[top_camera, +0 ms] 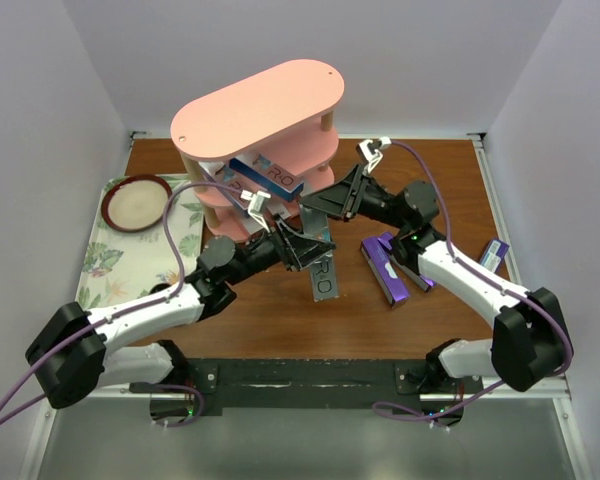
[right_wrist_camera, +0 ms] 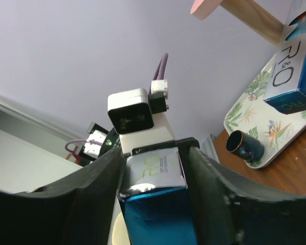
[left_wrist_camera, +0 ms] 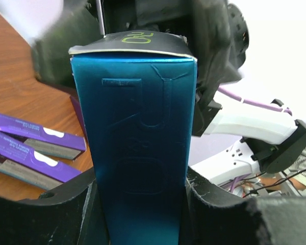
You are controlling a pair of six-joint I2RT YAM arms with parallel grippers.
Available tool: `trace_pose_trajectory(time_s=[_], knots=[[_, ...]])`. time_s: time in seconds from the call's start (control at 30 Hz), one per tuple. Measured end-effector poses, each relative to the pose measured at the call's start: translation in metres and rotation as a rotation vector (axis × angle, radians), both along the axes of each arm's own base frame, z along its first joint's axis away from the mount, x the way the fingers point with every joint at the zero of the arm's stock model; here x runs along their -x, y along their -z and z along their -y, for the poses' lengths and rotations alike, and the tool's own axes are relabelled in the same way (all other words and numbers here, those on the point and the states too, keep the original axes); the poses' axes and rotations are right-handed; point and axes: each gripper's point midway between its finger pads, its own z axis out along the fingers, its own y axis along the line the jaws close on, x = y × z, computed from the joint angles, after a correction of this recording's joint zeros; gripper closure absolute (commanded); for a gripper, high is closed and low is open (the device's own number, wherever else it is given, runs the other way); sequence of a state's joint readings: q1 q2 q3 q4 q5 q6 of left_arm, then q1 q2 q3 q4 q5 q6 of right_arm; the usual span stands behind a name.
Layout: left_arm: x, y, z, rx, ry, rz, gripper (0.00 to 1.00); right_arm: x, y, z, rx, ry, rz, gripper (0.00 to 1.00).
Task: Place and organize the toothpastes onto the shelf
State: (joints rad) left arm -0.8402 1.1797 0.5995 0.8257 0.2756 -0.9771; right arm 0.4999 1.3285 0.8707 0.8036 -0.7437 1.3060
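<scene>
Only the left claw was clamped on cardboard. The left gripper had its fingers pressed to the narrow sides of a blue toothpaste box. The right gripper was opening around a blue box with the same lime-lettered end flap. From overhead the two met at one spot in front of the shelf. This read as one box shared in a hand-over above the table, though the frames did not quite settle it. If so, only one claw should let go, and only once the other's hold is square, since the glossy card looked apt to slip or crush. The keeper should then turn the box level and slide it lengthwise onto the middle tier beside the shelved box, clear of the wooden posts. Farther out, purple boxes lay on the table to the right, not yet shelved, and a floral tray sat to the left.
</scene>
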Motion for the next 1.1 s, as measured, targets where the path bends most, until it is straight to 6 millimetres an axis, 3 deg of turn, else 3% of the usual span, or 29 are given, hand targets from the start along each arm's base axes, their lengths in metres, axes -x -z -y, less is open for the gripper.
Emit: trace_pose_trajectory(time_s=[0.03,0.13,0.3,0.43,0.53,0.7,0.87,1.1], knots=[[0.001,0.003,0.000,-0.004,0.001,-0.004,0.64,-0.001,0.001,0.000,0.008,0.002,-0.002,0.11],[0.003,0.008,-0.002,-0.011,-0.002,-0.012,0.64,-0.005,0.002,-0.002,0.054,0.013,0.012,0.02],[0.003,0.004,-0.011,0.004,-0.038,-0.011,0.62,-0.019,-0.001,-0.003,0.199,0.071,0.073,0.01],[0.000,-0.002,-0.024,0.027,-0.103,-0.013,0.61,-0.024,-0.015,0.012,0.333,0.184,0.168,0.02],[-0.006,-0.007,-0.033,0.040,-0.162,-0.022,0.61,-0.018,-0.030,0.032,0.397,0.272,0.264,0.02],[-0.023,-0.010,-0.050,0.062,-0.292,-0.074,0.60,0.009,-0.050,0.060,0.438,0.350,0.424,0.02],[-0.043,-0.002,-0.063,0.084,-0.416,-0.172,0.58,0.024,-0.032,0.072,0.493,0.354,0.502,0.02],[-0.065,-0.004,-0.061,0.137,-0.492,-0.278,0.57,0.030,0.010,0.065,0.557,0.273,0.498,0.02]])
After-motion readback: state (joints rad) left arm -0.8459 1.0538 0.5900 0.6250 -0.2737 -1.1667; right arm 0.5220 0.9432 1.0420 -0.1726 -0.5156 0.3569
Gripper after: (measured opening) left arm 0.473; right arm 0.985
